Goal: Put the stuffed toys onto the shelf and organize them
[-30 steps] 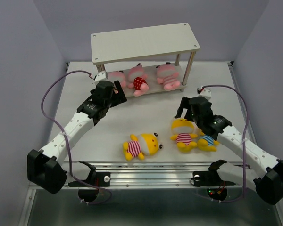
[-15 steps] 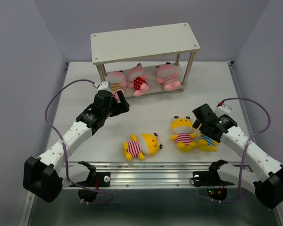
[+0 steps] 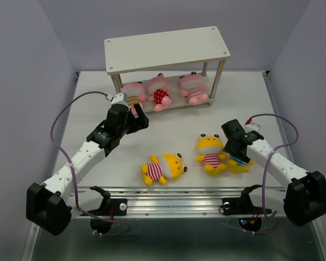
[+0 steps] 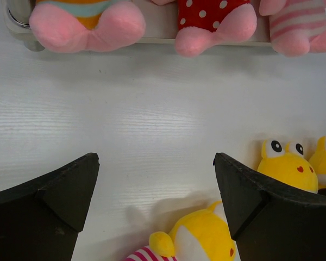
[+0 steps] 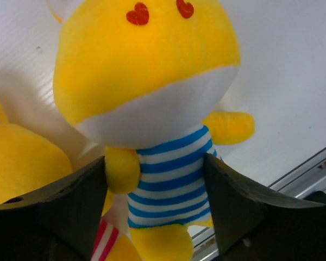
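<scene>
On the white desk [image 4: 152, 109], my right fingers [image 5: 49, 212] astride the yellow blue-striped plush toy [image 5: 171, 179], gripped or not I cannot tell; my left fingers [image 4: 43, 201] wide, empty

blue-white-striped yellow toy [image 5: 168, 168] between black right fingers [image 5: 49, 217], red white-dotted pink toy [image 4: 212, 13] ahead of black left fingers [image 4: 43, 206]

A white bench [image 3: 174, 128] sits between 3 lavender walls [image 3: 22, 54], with an aluminium rail [image 3: 174, 197] along its near edge.
</scene>
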